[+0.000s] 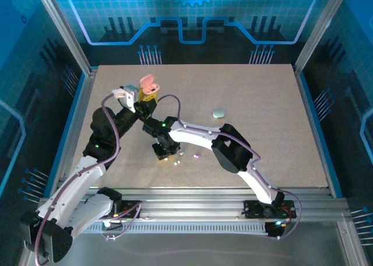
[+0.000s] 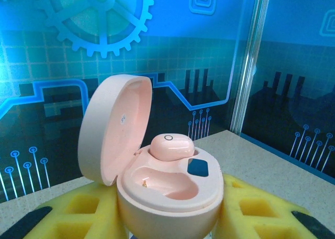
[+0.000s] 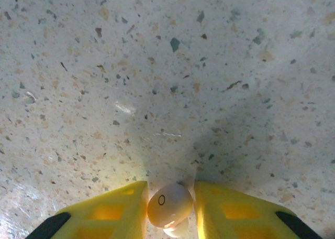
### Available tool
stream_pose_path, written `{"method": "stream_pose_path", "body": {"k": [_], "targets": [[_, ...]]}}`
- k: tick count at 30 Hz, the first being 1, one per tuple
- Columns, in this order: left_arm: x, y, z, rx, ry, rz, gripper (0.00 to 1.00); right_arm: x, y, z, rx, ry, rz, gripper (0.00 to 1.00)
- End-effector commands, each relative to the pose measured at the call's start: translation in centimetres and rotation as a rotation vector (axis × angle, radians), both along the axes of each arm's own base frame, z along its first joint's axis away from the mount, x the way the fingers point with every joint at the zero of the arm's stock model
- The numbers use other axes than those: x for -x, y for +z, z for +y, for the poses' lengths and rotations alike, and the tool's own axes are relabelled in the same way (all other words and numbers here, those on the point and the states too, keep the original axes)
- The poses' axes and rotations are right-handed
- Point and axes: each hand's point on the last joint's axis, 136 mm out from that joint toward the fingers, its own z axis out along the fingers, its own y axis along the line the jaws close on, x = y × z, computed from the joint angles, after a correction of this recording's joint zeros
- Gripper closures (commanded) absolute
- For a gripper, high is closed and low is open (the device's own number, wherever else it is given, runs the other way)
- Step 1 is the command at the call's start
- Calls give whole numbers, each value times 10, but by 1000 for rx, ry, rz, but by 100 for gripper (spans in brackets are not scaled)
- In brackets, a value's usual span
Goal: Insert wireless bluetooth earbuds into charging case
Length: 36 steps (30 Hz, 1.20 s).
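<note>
Here, speckled tabletop (image 3: 157, 82) beneath earbud (image 3: 168, 203); blue circuit-print walls (image 1: 192, 15).

My left fingers (image 2: 63, 210) and right fingers (image 3: 125, 210) are yellow foam. My case (image 2: 167, 202) is pastel pink, its pink earbud (image 2: 171, 146) matching. My cream earbud (image 3: 168, 203) bears a black ring; the worktop (image 3: 157, 66) is speckled beige.

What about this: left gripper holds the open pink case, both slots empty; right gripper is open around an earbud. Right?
One slip: the left wrist view shows a pink earbud seated in one slot; only the other is empty. The rest holds: left gripper on the open pink case, right gripper open around a second earbud.
</note>
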Motion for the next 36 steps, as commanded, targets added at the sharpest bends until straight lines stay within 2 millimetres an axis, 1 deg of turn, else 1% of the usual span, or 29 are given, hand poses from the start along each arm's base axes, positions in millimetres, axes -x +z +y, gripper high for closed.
{"method": "stream_pose_path", "body": {"k": [1,11,18,20,22,28,32,36], "targets": [[3,7,4,11,10,-26,65,0,6,2,-3,-7,-8,68],[2,7,5,10,13,-27,65,2,8,8,-29,14,5,68],[2,8,4,10,12,-27,65,1,11,8,-19,18,-6,71],[2,8,4,10,12,-28,65,2,2,5,11,21,-5,72],[2,8,4,10,12,-29,65,2,5,6,8,30,-23,71],[2,8,4,10,11,-27,65,5,-4,6,19,30,20,70],[2,8,4,10,11,-29,65,6,-5,7,18,35,19,72],[2,7,4,10,9,-25,65,8,-10,4,38,44,29,72]]}}
